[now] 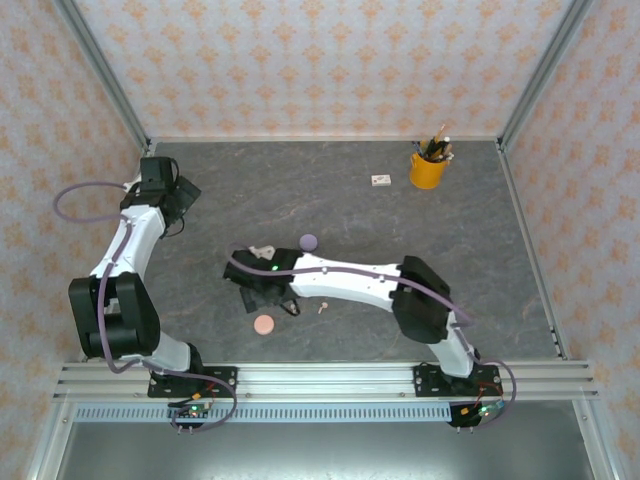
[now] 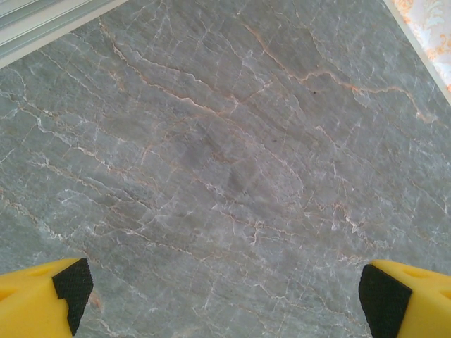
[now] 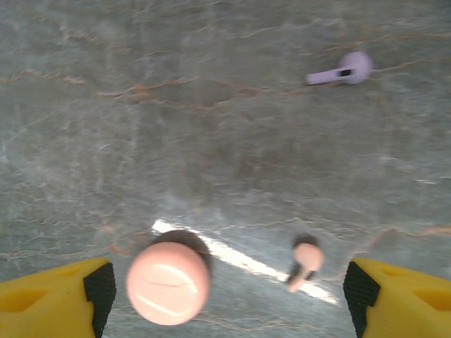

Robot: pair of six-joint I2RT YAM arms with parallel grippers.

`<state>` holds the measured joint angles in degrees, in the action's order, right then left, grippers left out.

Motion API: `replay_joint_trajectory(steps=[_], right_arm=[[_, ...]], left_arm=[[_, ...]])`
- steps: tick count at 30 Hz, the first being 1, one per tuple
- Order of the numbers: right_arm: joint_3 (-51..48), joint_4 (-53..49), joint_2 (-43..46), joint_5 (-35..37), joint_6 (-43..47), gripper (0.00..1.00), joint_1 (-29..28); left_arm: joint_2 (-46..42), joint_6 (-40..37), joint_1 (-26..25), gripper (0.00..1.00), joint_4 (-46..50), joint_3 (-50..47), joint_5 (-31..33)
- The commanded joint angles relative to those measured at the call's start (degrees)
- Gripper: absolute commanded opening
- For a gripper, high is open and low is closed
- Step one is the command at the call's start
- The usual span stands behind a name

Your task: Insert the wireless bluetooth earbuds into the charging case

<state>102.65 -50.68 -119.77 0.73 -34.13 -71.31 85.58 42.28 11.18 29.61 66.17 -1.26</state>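
The left gripper [image 2: 225, 299] is hanging over the marbled table [image 2: 211, 141] with fingers spread wide, while the right gripper [image 3: 227, 292], likewise gaping, is framing a pink case [image 3: 168, 283] and a pink earbud [image 3: 304, 262], a lilac earbud [image 3: 342, 70] lying beyond.

Pale pink case [image 3: 168, 283], pink earbud [image 3: 304, 262], lilac earbud [image 3: 342, 70], grey orange-veined tabletop [image 2: 225, 141], yellow black-padded fingers [image 3: 42, 299], orange-motif wallpaper [image 1: 300, 60].

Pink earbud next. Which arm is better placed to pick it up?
Right. The right gripper hangs open over the pink earbud, which lies between its fingers beside the pink case. The left gripper is open over bare table at the far left, well away.
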Motion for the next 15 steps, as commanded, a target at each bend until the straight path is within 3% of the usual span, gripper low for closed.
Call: replay_joint_trajectory(steps=[1,15], right_arm=[[6.3,-8.6,-4.5,3.4,-1.8,0.86,-2.0],[10.6,-9.4,-11.6,1.4,-5.6,0.84,-4.0]], left_arm=[[1.0,1.5,1.6,1.00,0.2,2.0,-1.6],[2.4,0.0,2.4,1.00,-0.6,2.0,-1.5]])
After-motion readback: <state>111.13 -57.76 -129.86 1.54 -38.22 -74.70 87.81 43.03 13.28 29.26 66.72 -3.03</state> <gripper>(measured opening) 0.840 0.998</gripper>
